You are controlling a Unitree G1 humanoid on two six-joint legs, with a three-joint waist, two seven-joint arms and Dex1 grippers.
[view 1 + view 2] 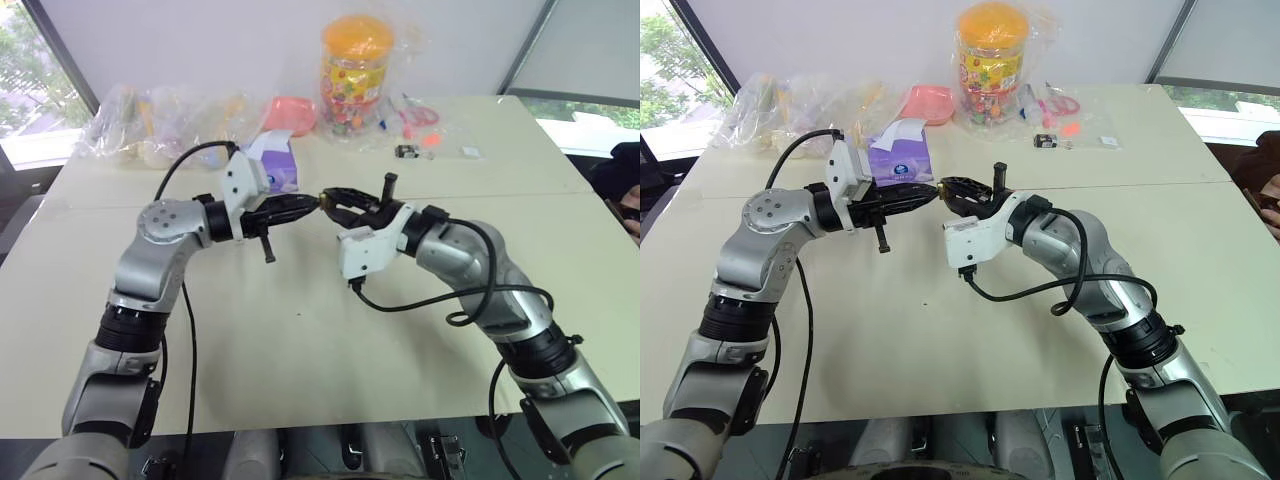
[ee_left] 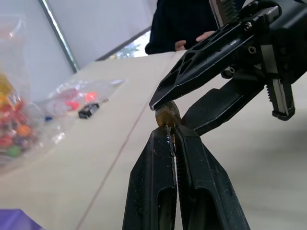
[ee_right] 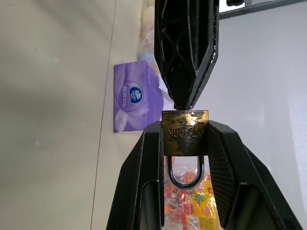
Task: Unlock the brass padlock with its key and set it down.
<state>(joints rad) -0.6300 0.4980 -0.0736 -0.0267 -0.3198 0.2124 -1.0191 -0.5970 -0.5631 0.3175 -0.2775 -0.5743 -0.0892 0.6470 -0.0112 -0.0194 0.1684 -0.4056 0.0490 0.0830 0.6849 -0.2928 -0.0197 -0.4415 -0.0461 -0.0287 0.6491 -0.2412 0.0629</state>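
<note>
Padlock [image 3: 184, 133], brass, clamped between right fingers [image 3: 218, 158] above the bench [image 1: 300, 370]; left fingers [image 2: 158, 187] fully closed, tips touching padlock.

Small brass padlock [image 3: 184, 133]: tarnished gold-coloured metal body, worn and blotchy, stamped lettering; smooth shiny dark grey steel shackle. Black gripper fingers [image 3: 144, 182]: matt, finely textured plastic with ribbed cut-outs. Cream table [image 1: 300, 360]: smooth, matt. Purple tissue pack [image 3: 133, 98]: glossy plastic film. Clear candy jar [image 1: 356, 70]: shiny plastic, orange lid.
</note>
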